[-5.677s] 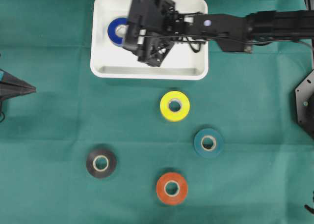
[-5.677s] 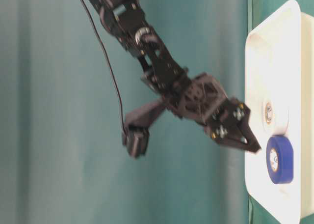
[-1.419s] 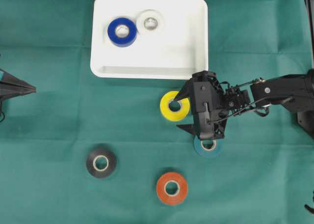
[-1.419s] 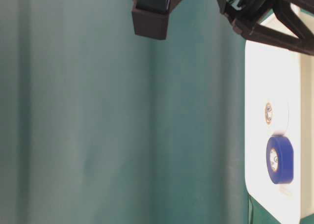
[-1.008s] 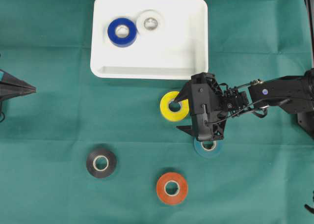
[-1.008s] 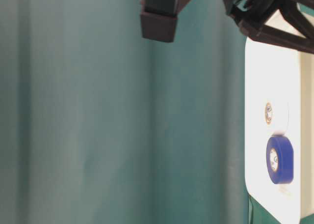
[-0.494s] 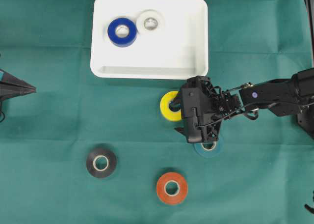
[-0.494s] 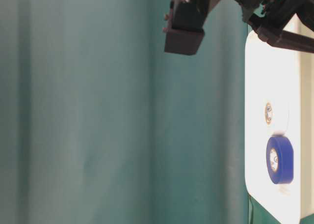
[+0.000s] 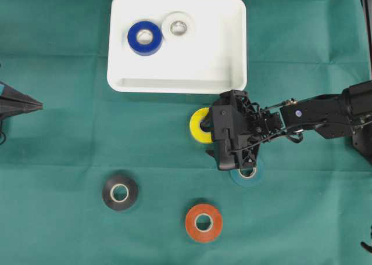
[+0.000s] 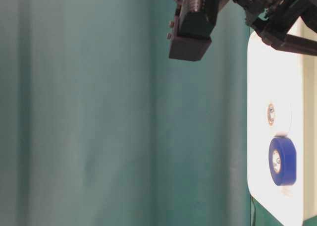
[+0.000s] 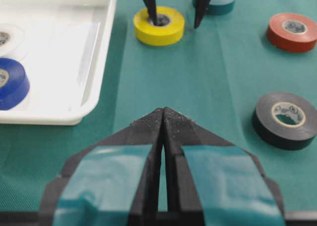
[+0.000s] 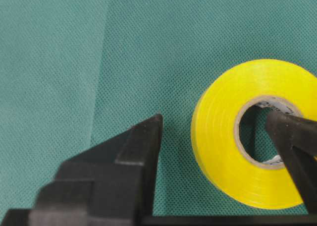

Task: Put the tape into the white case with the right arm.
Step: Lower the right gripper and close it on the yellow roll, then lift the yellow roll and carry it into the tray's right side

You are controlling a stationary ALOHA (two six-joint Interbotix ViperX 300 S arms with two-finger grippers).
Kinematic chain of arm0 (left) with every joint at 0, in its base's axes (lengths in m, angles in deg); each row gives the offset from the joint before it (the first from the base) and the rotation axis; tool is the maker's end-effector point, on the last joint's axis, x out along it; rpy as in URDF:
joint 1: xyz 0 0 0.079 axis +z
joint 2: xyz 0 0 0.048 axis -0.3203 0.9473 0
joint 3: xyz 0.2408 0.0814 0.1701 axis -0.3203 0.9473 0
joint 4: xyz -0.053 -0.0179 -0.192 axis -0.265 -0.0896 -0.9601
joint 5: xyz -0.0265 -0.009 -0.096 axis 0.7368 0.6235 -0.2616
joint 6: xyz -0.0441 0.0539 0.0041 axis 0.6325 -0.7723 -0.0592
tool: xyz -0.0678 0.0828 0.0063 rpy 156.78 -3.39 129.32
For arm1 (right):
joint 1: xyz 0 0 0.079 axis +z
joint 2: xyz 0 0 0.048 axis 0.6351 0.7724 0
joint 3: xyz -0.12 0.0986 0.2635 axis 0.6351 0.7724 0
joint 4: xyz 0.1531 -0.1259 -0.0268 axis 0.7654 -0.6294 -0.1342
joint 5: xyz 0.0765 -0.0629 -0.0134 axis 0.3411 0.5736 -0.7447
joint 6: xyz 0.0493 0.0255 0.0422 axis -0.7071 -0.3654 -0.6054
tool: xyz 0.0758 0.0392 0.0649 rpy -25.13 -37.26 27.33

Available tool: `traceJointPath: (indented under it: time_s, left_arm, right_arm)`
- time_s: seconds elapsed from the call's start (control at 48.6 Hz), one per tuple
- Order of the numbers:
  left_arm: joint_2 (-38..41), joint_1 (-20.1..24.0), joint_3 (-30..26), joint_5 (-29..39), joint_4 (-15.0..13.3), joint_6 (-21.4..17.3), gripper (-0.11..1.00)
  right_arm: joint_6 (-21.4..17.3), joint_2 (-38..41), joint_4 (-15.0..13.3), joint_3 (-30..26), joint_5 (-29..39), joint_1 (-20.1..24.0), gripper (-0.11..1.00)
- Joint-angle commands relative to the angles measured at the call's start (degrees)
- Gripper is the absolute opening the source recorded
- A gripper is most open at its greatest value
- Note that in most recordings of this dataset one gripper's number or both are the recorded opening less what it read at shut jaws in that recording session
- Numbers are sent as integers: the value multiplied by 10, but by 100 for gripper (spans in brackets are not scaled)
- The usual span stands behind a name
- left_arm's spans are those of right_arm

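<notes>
A yellow tape (image 9: 197,126) lies flat on the green cloth just below the white case (image 9: 177,86). My right gripper (image 9: 207,139) is down over it and open. In the right wrist view one finger (image 12: 292,137) stands inside the roll's hole, while the other finger (image 12: 143,141) stays outside the yellow tape (image 12: 223,151) with a strip of cloth between them. In the left wrist view these two black tips straddle one wall of the yellow tape (image 11: 158,25). A blue tape (image 9: 144,38) and a white tape (image 9: 178,26) lie in the case. My left gripper (image 11: 163,112) is shut and holds nothing.
A teal tape (image 9: 247,175) lies partly under the right gripper's body. A black tape (image 9: 120,192) and an orange tape (image 9: 203,222) sit nearer the front. My left gripper (image 9: 35,105) rests at the far left edge.
The right gripper has moved from over the white case down to the yellow tape, and its jaws have narrowed around the roll's wall. The left arm has not moved.
</notes>
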Motion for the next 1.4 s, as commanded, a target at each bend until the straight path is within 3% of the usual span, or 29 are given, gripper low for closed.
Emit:
traceJointPath:
  time_s: [0.0,0.103,0.206,0.658,1.049,1.378]
  left_arm:
    - [5,1,-6,-4,0,0,0]
    - [5,1,-6,-4,0,0,0]
    - [5,1,-6,-4,0,0,0]
    - [5,1,-6,-4,0,0,0]
    - [5,1,-6,-4,0,0,0]
    - [5,1,-6,-3,0,0,0]
  right_arm:
    - [-1,-5,-1,-9,-2,-1,39]
    - [-2,-5,-1,-9,-2,-1,14]
    - [-2,-5,0,-10,-2,-1,2]
    - [-3,-41,0,-14,1,7,2]
    - [-3,-107,0,-32,95,9,2]
    - [-2,-107,0,-39,98,-2,2]
